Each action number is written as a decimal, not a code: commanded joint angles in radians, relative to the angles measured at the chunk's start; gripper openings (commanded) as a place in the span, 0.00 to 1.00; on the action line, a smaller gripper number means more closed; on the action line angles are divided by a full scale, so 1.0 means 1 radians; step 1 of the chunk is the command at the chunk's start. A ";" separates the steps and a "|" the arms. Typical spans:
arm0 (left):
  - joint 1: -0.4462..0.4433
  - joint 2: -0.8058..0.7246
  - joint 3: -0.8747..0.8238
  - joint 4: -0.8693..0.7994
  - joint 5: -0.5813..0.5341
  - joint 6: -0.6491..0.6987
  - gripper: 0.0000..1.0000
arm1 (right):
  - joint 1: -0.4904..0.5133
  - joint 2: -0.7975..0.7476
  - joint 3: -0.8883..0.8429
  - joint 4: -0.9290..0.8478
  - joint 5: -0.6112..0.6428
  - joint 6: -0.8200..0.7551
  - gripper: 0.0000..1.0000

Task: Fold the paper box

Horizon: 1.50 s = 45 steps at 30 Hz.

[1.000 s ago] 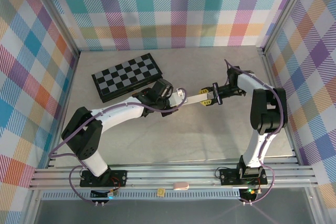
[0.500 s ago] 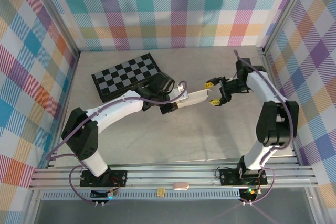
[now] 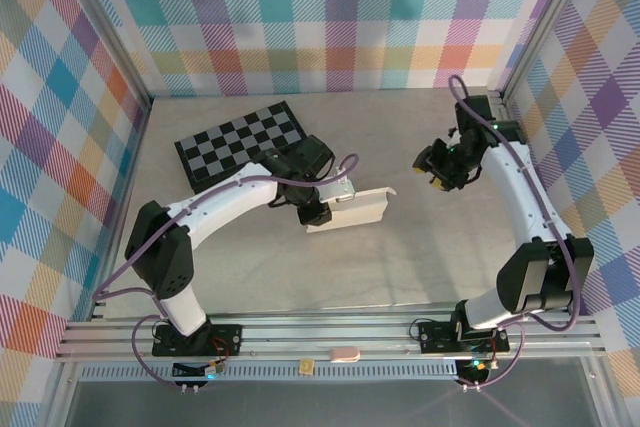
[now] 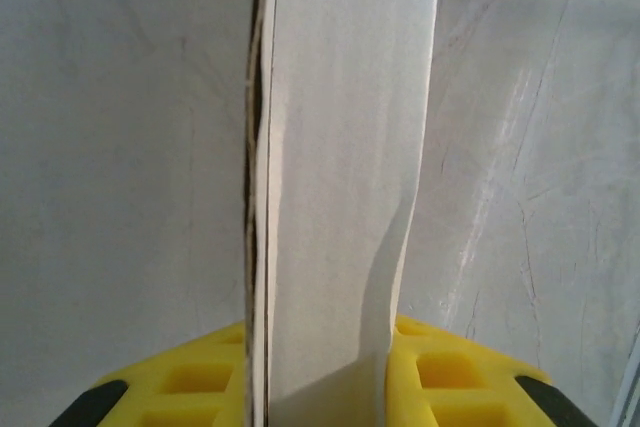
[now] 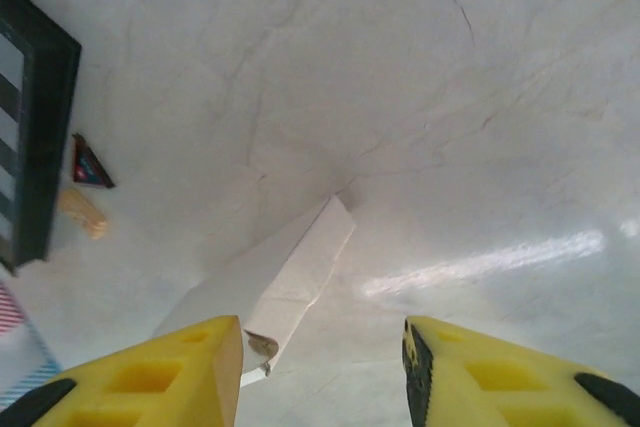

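Pale, marbled table [image 3: 400, 267] inside a booth of plaid walls [image 3: 330, 17], with an aluminium rail [image 3: 330, 332] along the near edge. At the far left of the table, a black-and-grey checkered board [image 3: 240, 142], lying flat and set at a slant.

Just right of the board's near corner, close to the table's middle: the paper box [image 3: 355, 209], plain white thin cardboard, flattened into a narrow slab with its upper right corner curling up a little. Cannot tell from above whether resting on the surface or lifted slightly off it.

Clamped at its left end by the left gripper [image 3: 325, 207], jaws drawn in narrow on the cardboard. From the left wrist camera, the paper box [image 4: 340, 197] runs straight up and away from between the yellow fingers [image 4: 170, 382] of the left gripper [image 4: 320, 387], with the layered edges of the folded sheets showing along its left side.

Well apart to the right, toward the far right wall: the right gripper [image 3: 437, 167], jaws part open, holding nothing, touching nothing. From the right wrist camera, right gripper [image 5: 322, 347] parted above bare table, the paper box [image 5: 280, 282] beyond it as a white wedge, the dark frame of the checkered board [image 5: 25, 127] at the left edge. Beside that frame, two small bits, one dark, one tan, too small to identify.
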 commanded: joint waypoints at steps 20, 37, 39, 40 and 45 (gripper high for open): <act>0.027 0.081 -0.010 0.046 -0.013 -0.039 0.34 | 0.153 -0.024 -0.125 0.126 -0.031 -0.676 0.49; 0.030 0.089 -0.004 0.063 0.002 -0.017 0.35 | 0.182 0.098 -0.033 0.112 0.005 -0.784 0.45; 0.030 0.091 0.001 0.061 0.005 -0.017 0.35 | 0.192 0.109 -0.023 0.118 -0.004 -0.788 0.46; 0.030 0.093 0.004 0.061 0.005 -0.019 0.35 | 0.193 0.111 -0.021 0.121 -0.010 -0.788 0.45; 0.030 0.101 0.006 0.061 0.006 -0.023 0.35 | 0.198 0.126 -0.019 0.119 -0.017 -0.790 0.41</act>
